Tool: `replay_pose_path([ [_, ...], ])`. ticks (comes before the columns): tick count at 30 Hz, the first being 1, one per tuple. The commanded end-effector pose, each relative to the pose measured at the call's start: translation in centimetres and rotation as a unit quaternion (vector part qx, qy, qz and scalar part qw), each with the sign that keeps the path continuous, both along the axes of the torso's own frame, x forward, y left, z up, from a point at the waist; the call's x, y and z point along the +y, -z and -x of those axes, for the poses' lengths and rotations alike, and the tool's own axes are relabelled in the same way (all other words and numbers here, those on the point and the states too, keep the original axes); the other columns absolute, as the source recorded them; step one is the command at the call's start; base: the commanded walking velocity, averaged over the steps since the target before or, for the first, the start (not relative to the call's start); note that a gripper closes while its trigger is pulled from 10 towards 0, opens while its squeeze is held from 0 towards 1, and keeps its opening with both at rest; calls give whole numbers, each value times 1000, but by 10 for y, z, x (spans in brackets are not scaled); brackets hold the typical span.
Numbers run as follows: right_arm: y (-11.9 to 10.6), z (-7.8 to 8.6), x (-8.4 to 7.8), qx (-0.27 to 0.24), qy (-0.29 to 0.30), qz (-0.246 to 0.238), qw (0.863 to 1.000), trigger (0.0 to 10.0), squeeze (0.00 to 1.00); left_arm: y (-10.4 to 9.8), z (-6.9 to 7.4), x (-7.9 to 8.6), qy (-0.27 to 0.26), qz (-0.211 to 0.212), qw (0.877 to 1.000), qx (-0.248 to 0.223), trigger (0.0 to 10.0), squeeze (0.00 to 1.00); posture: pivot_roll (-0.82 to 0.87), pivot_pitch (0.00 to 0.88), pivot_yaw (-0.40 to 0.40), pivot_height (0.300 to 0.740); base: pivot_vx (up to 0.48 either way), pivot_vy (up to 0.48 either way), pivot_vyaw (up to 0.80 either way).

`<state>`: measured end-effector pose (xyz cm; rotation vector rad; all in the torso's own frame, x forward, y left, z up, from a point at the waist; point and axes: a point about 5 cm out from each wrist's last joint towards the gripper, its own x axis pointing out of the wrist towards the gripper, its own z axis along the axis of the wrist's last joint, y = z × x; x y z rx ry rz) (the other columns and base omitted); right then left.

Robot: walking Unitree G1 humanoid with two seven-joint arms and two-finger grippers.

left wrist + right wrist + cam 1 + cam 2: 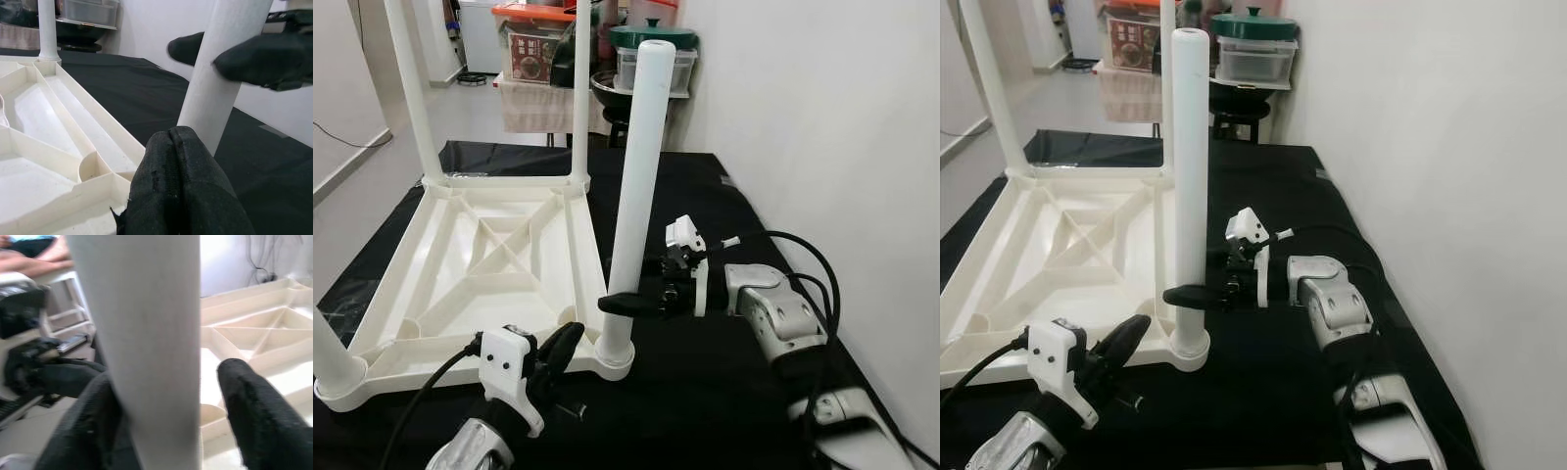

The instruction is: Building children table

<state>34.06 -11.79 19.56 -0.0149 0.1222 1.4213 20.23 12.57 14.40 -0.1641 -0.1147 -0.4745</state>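
So, upturned white plastic kids' tabletop on black cloth, right gripper open around the upright white tube leg at the near corner, left gripper fingers pressed together just beside the socket.

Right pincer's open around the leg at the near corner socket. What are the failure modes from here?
1. The white leg leans in its corner socket; if not fully seated, it may topple.
2. The right pincer is open around the low part of the leg, so sideways force could lever the upturned tabletop off the black cloth.
3. The left pincer, shut beside the socket, could get bumped by the leg.
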Motion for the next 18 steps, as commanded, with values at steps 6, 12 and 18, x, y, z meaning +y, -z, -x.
replay_pose_path([
  [6,6,4,-12,-9,-6,-8,1000,0,0,4,2,-2,0,-2,1000,7,7686,0,48,0,-108,740,0,0,0],
  [12,17,16,-14,-13,63,1,998,0,0,3,4,-1,1,-1,1000,7,7765,0,38,0,-109,740,0,0,0],
  [18,63,41,20,58,342,-23,938,0,0,1,6,3,0,-2,1000,6,7686,0,10,0,-93,740,0,0,0],
])
